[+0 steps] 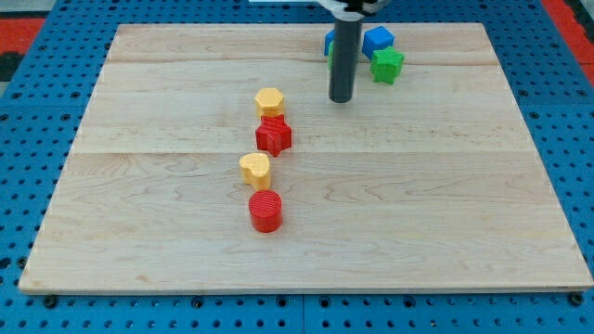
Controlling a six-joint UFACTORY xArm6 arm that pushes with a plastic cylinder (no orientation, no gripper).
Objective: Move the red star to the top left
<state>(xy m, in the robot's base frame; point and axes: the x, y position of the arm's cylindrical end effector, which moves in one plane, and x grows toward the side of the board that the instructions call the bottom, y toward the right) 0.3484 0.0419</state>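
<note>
Spanning most of the view, item one: a pale wooden board (418,204) of glued planks with visible grain, lying on a blue pegboard surface (37,186) with regular holes; wide bare wood runs along the view's left, right and bottom edges, and the top-left corner stands free. Item two: a straight dark rod, matte and cylindrical, descending from the view's top, my tip (341,99) resting on the board to the right of and above the central blocks, apart from all of them; no claw shows, so its state cannot be told. Item three: a red cylinder (265,211), ribbed on top, lowest in a loose central column. Item four: the red star (274,134), near the board's middle, touching a yellow hexagon (269,100) just above it. Item five: a yellow heart-like block (255,169) between star and cylinder. Item six: near the top edge, a blue block (378,39), a green star-like block (387,65), and another blue block (329,43) partly hidden behind the rod. No writing is legible.
</note>
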